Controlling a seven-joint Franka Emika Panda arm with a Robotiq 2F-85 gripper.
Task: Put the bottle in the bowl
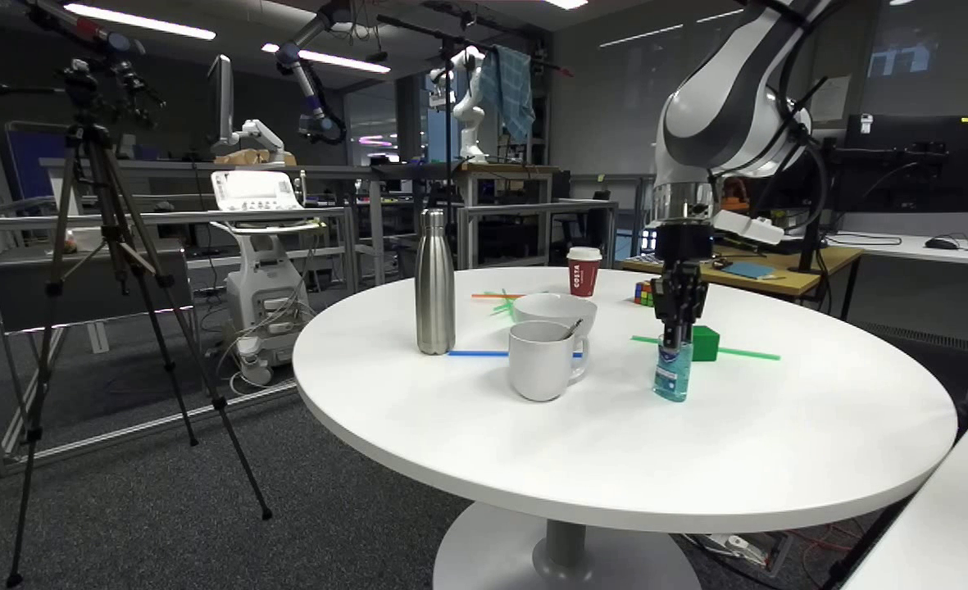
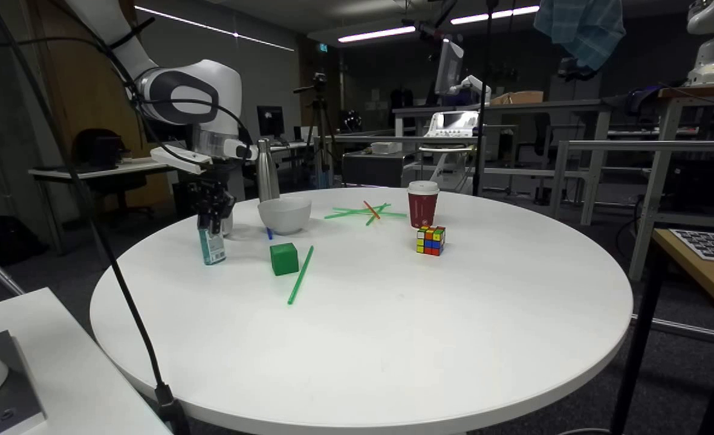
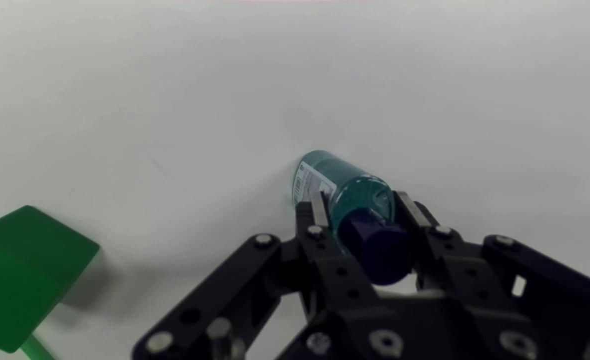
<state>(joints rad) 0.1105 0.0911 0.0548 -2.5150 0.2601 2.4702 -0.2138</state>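
Note:
The bottle (image 1: 672, 378) is small, translucent teal with a white label; it also shows in an exterior view (image 2: 214, 249). In the wrist view the bottle (image 3: 342, 172) shows its dark blue cap. My gripper (image 1: 678, 341), also seen in an exterior view (image 2: 210, 229), points down with its fingers (image 3: 359, 197) on both sides of the bottle's shoulder, apparently shut on it. The bottle leans slightly; its base is at or very near the tabletop. The white bowl (image 2: 285, 219) stands apart from the gripper; in an exterior view the bowl (image 1: 553, 306) is partly behind a mug.
A white mug (image 1: 536, 365) with a dark stick stands near the bowl. A tall silver flask (image 1: 434, 287), red paper cup (image 2: 423, 208), Rubik's cube (image 2: 431, 241), green block (image 2: 284, 258) and several straws (image 2: 300, 275) are on the round white table (image 1: 615, 459).

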